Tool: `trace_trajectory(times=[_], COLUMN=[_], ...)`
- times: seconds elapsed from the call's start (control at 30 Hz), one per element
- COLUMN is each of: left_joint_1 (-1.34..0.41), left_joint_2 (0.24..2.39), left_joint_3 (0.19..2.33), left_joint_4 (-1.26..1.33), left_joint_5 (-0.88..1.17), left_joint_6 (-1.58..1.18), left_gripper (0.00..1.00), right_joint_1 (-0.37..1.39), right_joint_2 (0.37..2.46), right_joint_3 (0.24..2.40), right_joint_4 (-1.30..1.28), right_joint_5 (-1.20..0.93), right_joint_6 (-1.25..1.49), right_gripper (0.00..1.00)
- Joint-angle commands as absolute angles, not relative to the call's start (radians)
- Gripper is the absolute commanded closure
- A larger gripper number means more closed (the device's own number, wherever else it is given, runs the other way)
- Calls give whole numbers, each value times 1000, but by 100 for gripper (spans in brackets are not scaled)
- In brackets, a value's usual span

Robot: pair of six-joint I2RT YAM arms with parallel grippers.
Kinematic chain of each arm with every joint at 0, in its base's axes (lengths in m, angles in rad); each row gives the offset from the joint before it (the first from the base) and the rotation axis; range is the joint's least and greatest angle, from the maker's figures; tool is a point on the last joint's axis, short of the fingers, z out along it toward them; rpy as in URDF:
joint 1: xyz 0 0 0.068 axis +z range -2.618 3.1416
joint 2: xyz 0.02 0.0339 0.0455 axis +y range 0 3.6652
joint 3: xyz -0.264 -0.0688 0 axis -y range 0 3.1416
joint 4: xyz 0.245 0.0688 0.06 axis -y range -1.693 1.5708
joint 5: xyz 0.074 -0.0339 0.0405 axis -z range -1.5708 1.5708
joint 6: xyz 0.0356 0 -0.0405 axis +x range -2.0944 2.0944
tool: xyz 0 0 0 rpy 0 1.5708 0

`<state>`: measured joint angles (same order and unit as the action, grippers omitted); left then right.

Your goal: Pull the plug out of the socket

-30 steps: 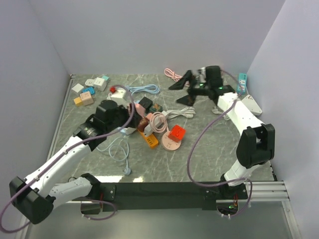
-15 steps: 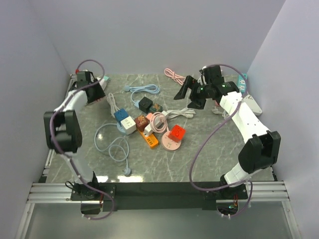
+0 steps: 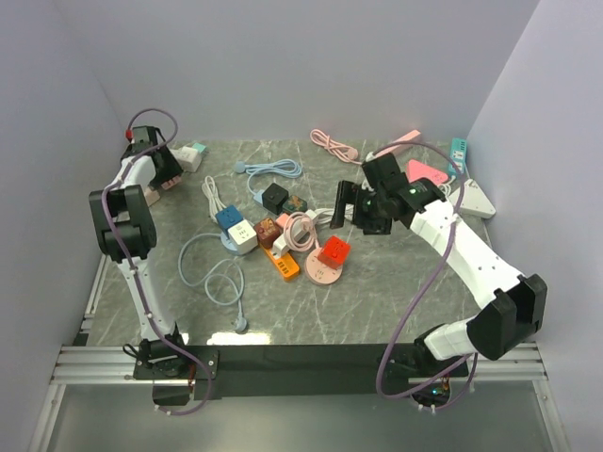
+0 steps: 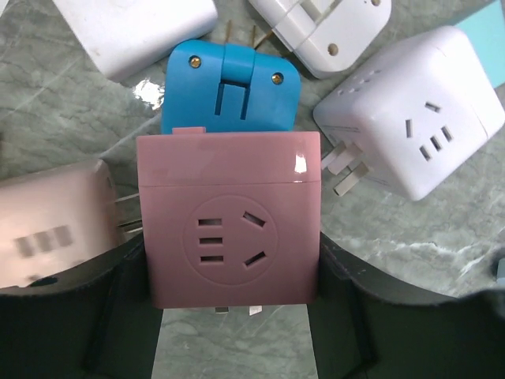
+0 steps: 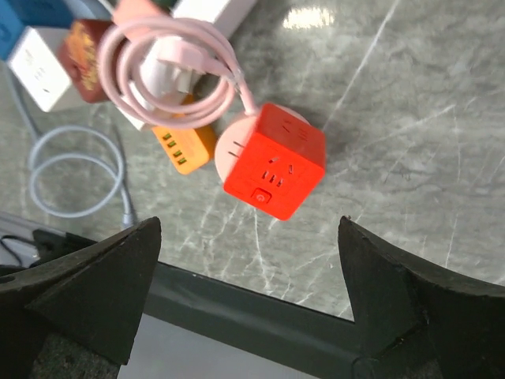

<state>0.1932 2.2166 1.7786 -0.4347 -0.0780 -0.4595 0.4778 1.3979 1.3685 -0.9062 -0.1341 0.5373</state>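
Observation:
A red cube plug (image 3: 334, 251) sits on a round pink socket (image 3: 323, 273) in the middle of the table; both show in the right wrist view, the cube (image 5: 274, 160) on the socket (image 5: 229, 154). My right gripper (image 3: 356, 211) is open and empty, just behind and above the cube, which lies ahead of the jaws (image 5: 248, 237). My left gripper (image 3: 160, 171) is at the far left corner, shut on a pink cube socket adapter (image 4: 229, 217) with its prongs showing underneath.
Around the pink adapter lie a blue adapter (image 4: 229, 87), a white cube (image 4: 410, 126) and a pale pink one (image 4: 51, 229). An orange strip (image 3: 283, 265), a pink cable coil (image 3: 300, 229), a blue-white cube (image 3: 234, 226) and white cable loops (image 3: 212, 273) crowd the centre.
My right arm has swung from the back toward the table's middle, over the red cube. My left arm went from the centre to the far left corner.

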Motion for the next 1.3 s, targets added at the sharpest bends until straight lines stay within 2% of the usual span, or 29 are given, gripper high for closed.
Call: trace_trajectory(times=[0.0, 0.03, 0.1, 0.2, 0.4, 0.57, 0.8, 0.9, 0.97, 1.1, 1.13, 1.17, 1.2, 1.27], left_joint_1=[206, 206, 204, 204, 199, 175, 6, -75, -150, -247, -268, -320, -346, -420], left_joint_2=[2195, 2174, 2097, 1999, 1780, 1535, 1258, 1151, 1094, 1081, 1083, 1086, 1086, 1097], left_joint_3=[1787, 1743, 1694, 1619, 1462, 1292, 1080, 990, 941, 861, 835, 825, 813, 807], left_joint_4=[-462, -456, -434, -440, -471, -472, -474, -436, -385, -359, -333, -322, -310, -267], left_joint_5=[-97, -94, -81, -75, -9, 75, 182, 221, 232, 230, 230, 227, 227, 233], left_joint_6=[-498, -517, -532, -555, -587, -614, -632, -663, -669, -690, -692, -692, -690, -683], left_gripper=[53, 40, 31, 24, 19, 17, 14, 14, 14, 15, 15, 16, 16, 16], right_joint_1=[521, 531, 555, 572, 587, 594, 620, 621, 620, 621, 620, 618, 618, 606], right_joint_2=[1384, 1390, 1396, 1399, 1423, 1526, 1565, 1562, 1578, 1589, 1585, 1579, 1560, 1527], right_joint_3=[1321, 1312, 1290, 1243, 1197, 1219, 1184, 1140, 1121, 1083, 1060, 1051, 1045, 1037], right_joint_4=[-907, -890, -876, -830, -738, -704, -692, -651, -624, -591, -574, -566, -558, -542], right_joint_5=[-55, -51, -2, 61, 120, 81, 61, 42, 23, -23, -40, -47, -57, -109], right_joint_6=[586, 601, 664, 765, 888, 916, 960, 972, 974, 991, 992, 989, 986, 962], right_gripper=[1, 1, 0, 0, 0, 0, 1, 9, 19, 28, 41, 49, 73, 97])
